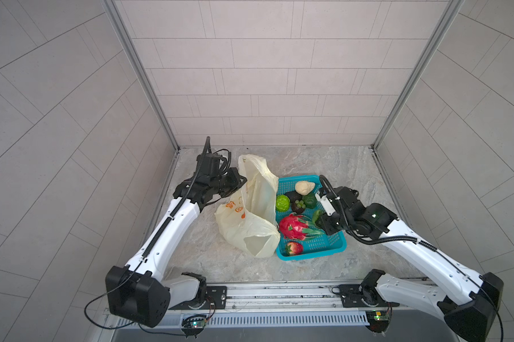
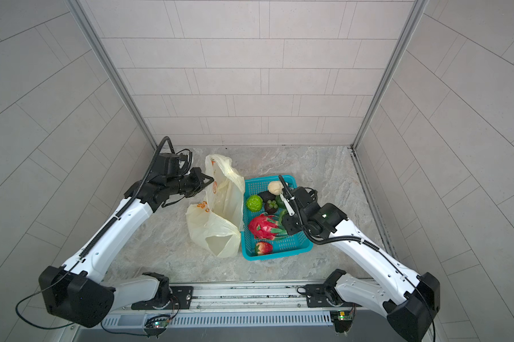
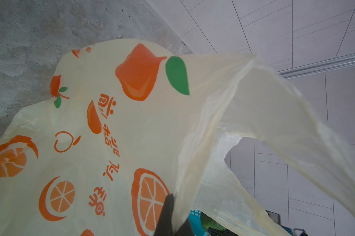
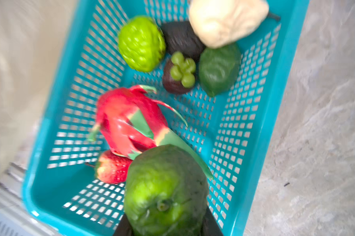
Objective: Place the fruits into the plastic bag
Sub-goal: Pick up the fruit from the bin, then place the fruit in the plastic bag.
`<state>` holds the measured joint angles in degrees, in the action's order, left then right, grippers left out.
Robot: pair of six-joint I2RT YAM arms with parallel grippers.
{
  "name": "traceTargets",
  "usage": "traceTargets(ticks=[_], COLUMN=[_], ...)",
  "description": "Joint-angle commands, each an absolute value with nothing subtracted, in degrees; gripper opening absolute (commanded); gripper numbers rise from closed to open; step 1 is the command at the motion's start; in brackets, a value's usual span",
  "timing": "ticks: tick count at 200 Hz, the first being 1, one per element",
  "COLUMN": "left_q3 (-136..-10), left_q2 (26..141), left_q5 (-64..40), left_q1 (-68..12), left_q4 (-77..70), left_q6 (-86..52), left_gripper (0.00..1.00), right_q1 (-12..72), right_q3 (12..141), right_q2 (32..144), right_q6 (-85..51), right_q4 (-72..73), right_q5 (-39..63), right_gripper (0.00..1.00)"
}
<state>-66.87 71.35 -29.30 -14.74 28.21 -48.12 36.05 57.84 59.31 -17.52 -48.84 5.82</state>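
Gripping a green fruit (image 4: 166,190) over the teal basket (image 1: 324,245), right gripper (image 4: 166,227) clamps it; left gripper (image 1: 242,179) pinches the plastic bag (image 1: 250,225) edge, jaws tight together.

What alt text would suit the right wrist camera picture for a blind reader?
The right end effector grips a green fruit over a teal basket holding a dragon fruit, strawberry, bumpy lime-green fruit and beige piece, among others. The picture is slightly blurred.

Plastic bag (image 3: 152,132) thin, translucent; basket (image 4: 50,194) glossy perforated plastic.
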Motion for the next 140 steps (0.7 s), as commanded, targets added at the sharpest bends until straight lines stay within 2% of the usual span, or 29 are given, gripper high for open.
traceTargets(ticks=[1,39,79,104,140], left_q3=[-67.6,-68.1,-69.5,-70.0,-70.6], left_q2=[71.6,72.0,72.4,72.2,70.8], left_q5=[-29.3,-30.0,-30.5,-30.2,-30.1], left_q1=[-14.5,-14.5,-14.4,-14.4,-14.5], left_q4=[28.7,28.6,29.0,29.5,32.3], left_q6=[-48.2,-49.3,-51.7,-52.8,-53.4], left_gripper=[0.00,0.00,0.00,0.00,0.00], right_q1=[37.7,45.7,52.0,53.0,52.3], right_q3=[61.8,67.5,74.8,78.1,82.5], right_q2=[58.9,66.1,78.2,84.0,90.5], right_q6=[-15.3,-15.3,-14.2,-14.8,-15.8], right_q4=[-43.4,-32.0,-25.6,-23.6,-24.5], right_q5=[13.8,18.7,19.0,18.4,10.7], right_gripper=[0.20,0.20,0.20,0.20,0.20])
